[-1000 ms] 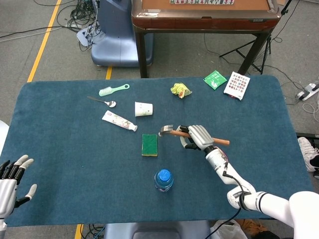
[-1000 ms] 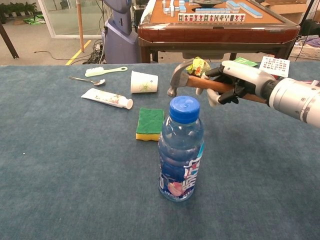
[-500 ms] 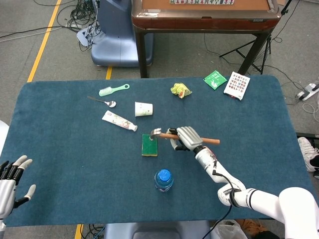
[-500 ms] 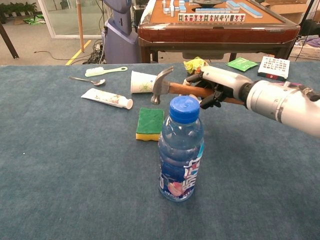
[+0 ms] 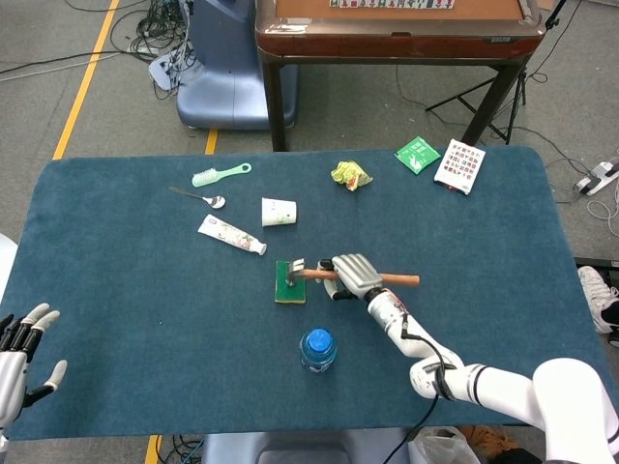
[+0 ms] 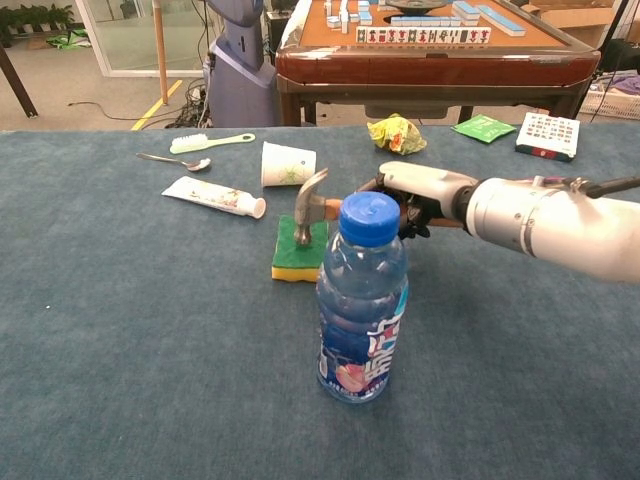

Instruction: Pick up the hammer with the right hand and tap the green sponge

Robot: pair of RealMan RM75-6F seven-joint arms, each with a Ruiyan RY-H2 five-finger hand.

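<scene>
Blue felt covers the desk [image 5: 145,290] — right robot hand [image 5: 354,274] grips the hammer [image 6: 309,205] on the green sponge [image 6: 296,250]; left robot hand [image 5: 21,343] spread, empty — grey floor beyond.

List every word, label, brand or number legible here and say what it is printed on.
No text can be read.
Water bottle label: graphics only, lettering blurred.
Toothpaste tube: print too small.
White card: rows of marks, too small.
Green packet: illegible.
Paper cup: pattern, no words.
</scene>
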